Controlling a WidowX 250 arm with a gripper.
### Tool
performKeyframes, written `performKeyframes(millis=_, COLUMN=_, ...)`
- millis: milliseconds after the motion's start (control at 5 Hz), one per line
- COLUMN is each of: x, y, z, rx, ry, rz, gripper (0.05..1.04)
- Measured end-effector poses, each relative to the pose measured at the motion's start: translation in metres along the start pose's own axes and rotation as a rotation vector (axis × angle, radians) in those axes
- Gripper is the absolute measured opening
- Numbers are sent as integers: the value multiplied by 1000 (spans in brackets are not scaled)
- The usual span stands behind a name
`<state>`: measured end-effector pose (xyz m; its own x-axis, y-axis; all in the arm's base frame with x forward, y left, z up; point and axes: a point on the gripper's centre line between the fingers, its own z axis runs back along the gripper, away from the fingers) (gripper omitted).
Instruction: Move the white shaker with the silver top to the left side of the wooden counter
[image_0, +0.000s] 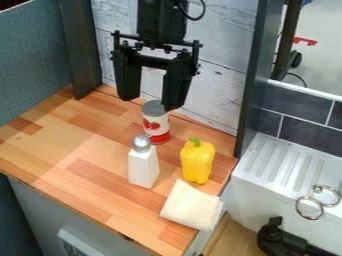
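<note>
Gripper (151, 102) hung empty, fingers wide apart, near the can (156, 129) at the desk's (97, 172) rear. White shaker (143, 167) stood before it, pepper (198, 162) and cloth (191, 206) nearby. Judged: any lowering needed centring, clear of the shaker.

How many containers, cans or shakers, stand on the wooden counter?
2: a red-and-white can, partly behind the gripper, and a white shaker with a silver top, beside the yellow pepper.
</note>
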<state>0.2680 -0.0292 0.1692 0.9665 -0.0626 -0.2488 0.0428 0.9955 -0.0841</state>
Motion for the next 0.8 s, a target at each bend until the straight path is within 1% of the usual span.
performKeyframes(millis=200, x=2, y=2, z=-9, rx=2, ry=33, rz=6, gripper=1007)
performKeyframes(millis=400, x=4, y=13, z=-14, rx=70, ry=24, rz=31, gripper=1007)
performKeyframes(millis=600, x=5, y=28, z=-22, rx=160, ry=-28, rz=65, gripper=1007)
performKeyframes(millis=800, x=3, y=35, z=-25, rx=182, ry=-126, rz=70, gripper=1008)
